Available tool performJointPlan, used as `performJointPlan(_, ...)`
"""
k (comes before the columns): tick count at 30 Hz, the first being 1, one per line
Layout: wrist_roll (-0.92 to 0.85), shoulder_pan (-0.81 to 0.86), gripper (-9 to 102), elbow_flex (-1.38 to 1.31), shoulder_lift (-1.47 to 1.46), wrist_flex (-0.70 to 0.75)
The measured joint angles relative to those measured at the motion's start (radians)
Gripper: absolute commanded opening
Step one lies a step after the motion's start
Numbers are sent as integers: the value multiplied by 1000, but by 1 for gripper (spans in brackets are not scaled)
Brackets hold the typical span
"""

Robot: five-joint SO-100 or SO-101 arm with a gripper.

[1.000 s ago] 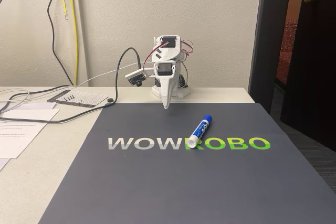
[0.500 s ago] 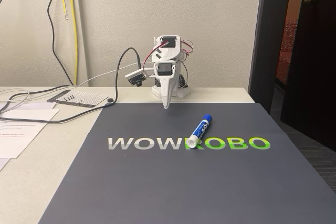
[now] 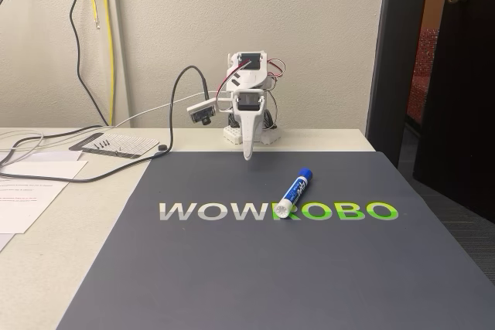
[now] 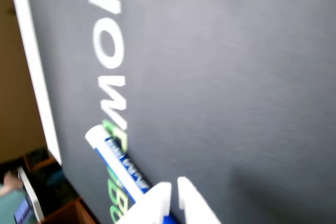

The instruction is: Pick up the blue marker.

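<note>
Barely anything's moved: arm nudged slightly, marker same spot. Fixed view: gripper (image 3: 247, 154) hangs pinched shut, empty; blue marker (image 3: 293, 192) lies on the mat (image 3: 232, 268) at its 4 o'clock, apart. Wrist view: fingertips (image 4: 173, 192), marker (image 4: 116, 163) at 9 o'clock. Looks light, stiff, slick; I'd grab mid-barrel.

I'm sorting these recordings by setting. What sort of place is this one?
Probably an office or hobby workroom, not a factory. A branded dark mat lies on a plain table with loose papers, cables hang down a bare wall, and an open door stands at right in the fixed view.
</note>
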Motion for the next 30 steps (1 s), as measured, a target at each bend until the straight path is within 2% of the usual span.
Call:
performJointPlan(5, -84, -20, 0, -120, -83, -9)
performJointPlan(12, -250, -51, 0, -591, -618, 115)
performJointPlan(21, -554, -104, 1, -1100, -1042, 265)
performJointPlan(24, -640, -106, 6, -1209, -1163, 281)
performJointPlan(30, -781, -106, 17, -1244, -1281, 281)
